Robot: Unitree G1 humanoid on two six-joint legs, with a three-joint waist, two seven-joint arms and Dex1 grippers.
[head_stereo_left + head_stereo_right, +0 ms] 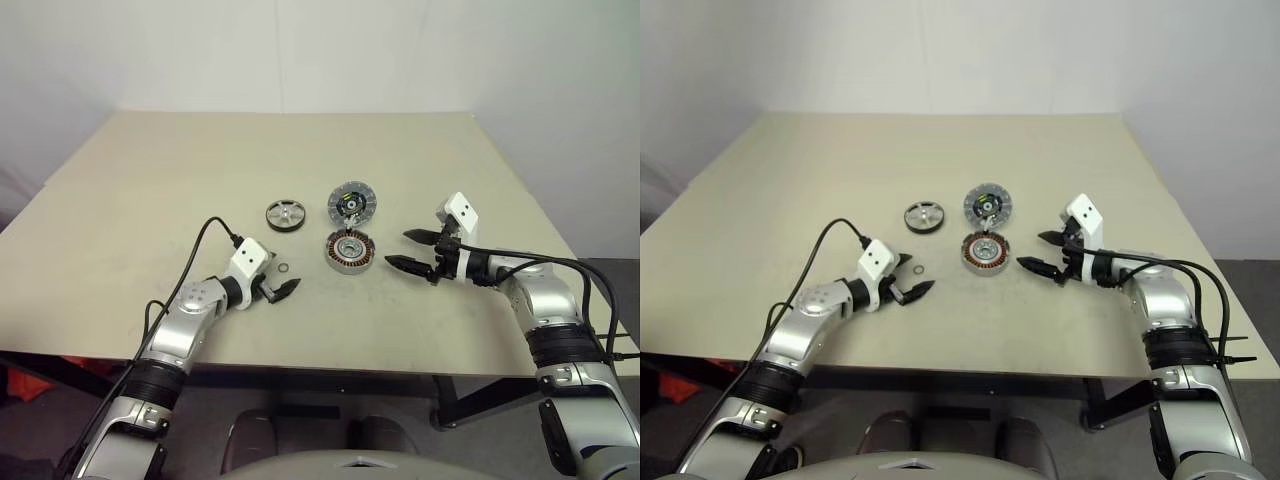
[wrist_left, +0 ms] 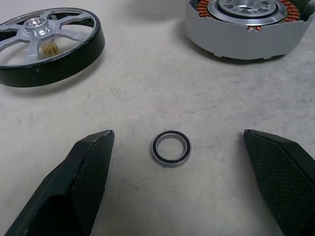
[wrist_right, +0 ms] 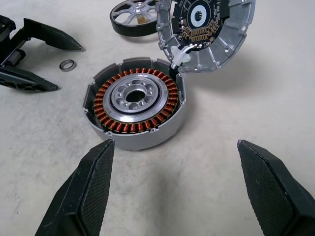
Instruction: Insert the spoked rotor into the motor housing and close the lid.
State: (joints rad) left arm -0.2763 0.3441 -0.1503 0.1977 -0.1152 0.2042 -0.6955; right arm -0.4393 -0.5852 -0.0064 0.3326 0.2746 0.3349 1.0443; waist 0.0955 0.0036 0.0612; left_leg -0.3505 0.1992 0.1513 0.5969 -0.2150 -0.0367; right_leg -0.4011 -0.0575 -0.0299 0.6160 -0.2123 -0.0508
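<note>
head pair: high, downward | wrists: close, low (share motor housing (image 3: 134, 109))

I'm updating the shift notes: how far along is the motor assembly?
Nothing is done yet. The silver spoked rotor with a dark rim lies alone on the table; the copper-wound motor housing is empty, and the grey round lid leans open behind it. Both the left gripper and the right gripper are open and empty. Left to do: pick up the rotor, insert it, close the lid.

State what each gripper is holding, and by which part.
Nothing is held. The left gripper stands open over a small ring; the right gripper stands open beside the motor housing.
</note>
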